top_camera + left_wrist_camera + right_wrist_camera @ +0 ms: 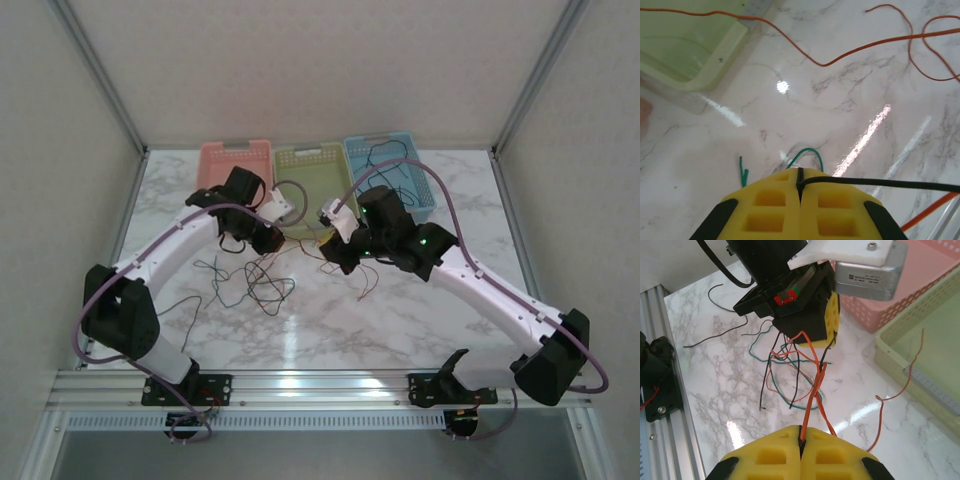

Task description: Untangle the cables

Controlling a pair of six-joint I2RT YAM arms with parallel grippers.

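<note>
1. Marble tabletop (400, 320), white with grey veins and glossy with glare streaks, sits inside pale panel walls (320, 60) held in a metal frame.
2. At the centre, the left gripper (800, 174) has its yellow padded fingers pressed fully together. A thin black wire (880, 184) is pinched in the seam and leads off to the right. A green wire (807, 151) loops out on the marble just past the tips.
3. The right gripper (801, 430), with the same yellow pads, is closed as well. It is clamped on orange-red strands (815, 390) that run up toward the left gripper, which faces it at close range.
4. Between and below the two grippers, the cables (785, 370) form a knot of black, orange and green strands. In the top view their loose curls spread over the marble just nearward of the left gripper.
5. A single orange wire (850, 52) snakes across the table in the left wrist view and passes over the corner of the pale green plastic basket (700, 65).
6. That basket stands at the far edge between a pink perforated basket (235, 160) and a light blue basket (392, 160). The blue one holds dark wires.
7. An aluminium rail (320, 385) runs along the near edge and carries both arm bases.
</note>
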